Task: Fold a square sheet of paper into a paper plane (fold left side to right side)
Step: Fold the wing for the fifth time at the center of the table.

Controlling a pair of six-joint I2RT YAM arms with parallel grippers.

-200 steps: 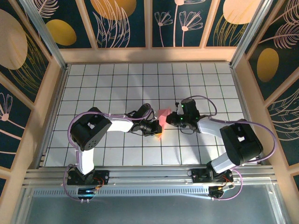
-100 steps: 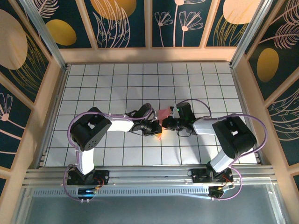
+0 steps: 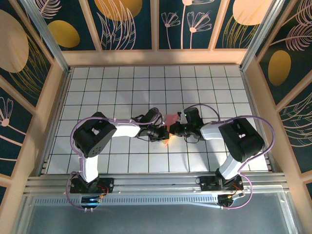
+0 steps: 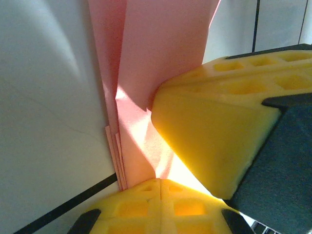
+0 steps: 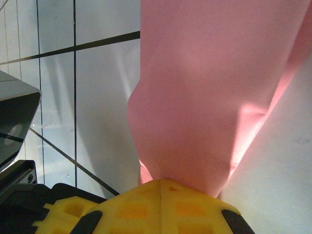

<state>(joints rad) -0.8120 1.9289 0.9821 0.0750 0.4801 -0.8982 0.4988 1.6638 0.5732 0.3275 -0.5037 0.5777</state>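
Two-sided grip on pink paper [image 5: 204,87], L pincer [image 4: 161,171] & R pincer [image 5: 161,187] both closed, white grid tabletop [image 3: 117,92], dark floral walls [image 3: 141,36].

— What is lying under the jaws?
— A white desk [image 3: 97,87] with black grid lines is spreading out beneath them.
— And farther off?
— Dark floral wall panels [image 3: 131,24] are standing well beyond them, and a metal rail [image 3: 156,183] is running along the nearer side.
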